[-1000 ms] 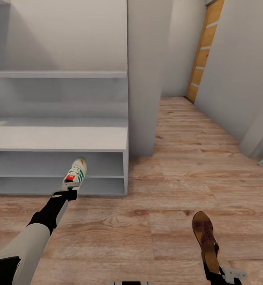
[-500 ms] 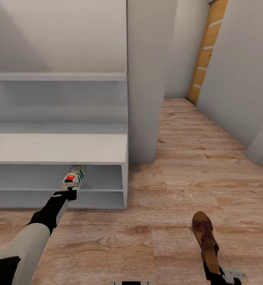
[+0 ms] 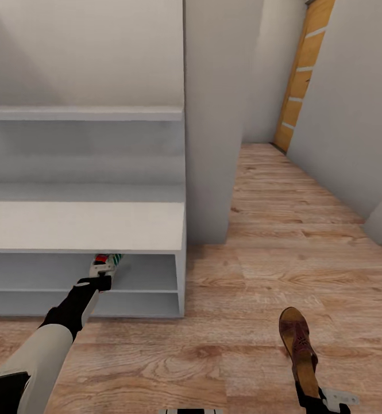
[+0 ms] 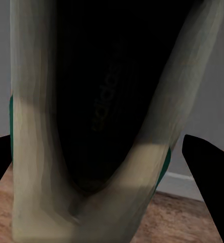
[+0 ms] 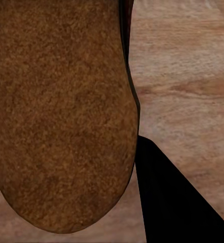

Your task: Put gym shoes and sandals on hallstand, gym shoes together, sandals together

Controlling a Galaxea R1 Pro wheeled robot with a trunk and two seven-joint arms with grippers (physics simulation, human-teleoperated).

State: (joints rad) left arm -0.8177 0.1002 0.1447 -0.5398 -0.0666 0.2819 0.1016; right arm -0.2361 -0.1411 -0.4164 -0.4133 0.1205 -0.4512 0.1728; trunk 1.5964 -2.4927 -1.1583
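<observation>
White sneaker (image 3: 105,264), clamped at the heel in my left gripper (image 3: 99,280), pokes into the rack's (image 3: 99,227) upper shoe shelf, while my right gripper (image 3: 320,401) clasps the brown sandal (image 3: 298,348) above the floor (image 3: 259,276).

Cream left forearm (image 3: 38,351), black wrist section, black left tool (image 3: 100,280), pale grey bracket (image 3: 339,397)

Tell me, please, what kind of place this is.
Probably a home corridor or entry hall: a wood-plank floor runs between plain walls to a wooden door, and a pale hallstand with open shoe shelves stands alongside.
</observation>
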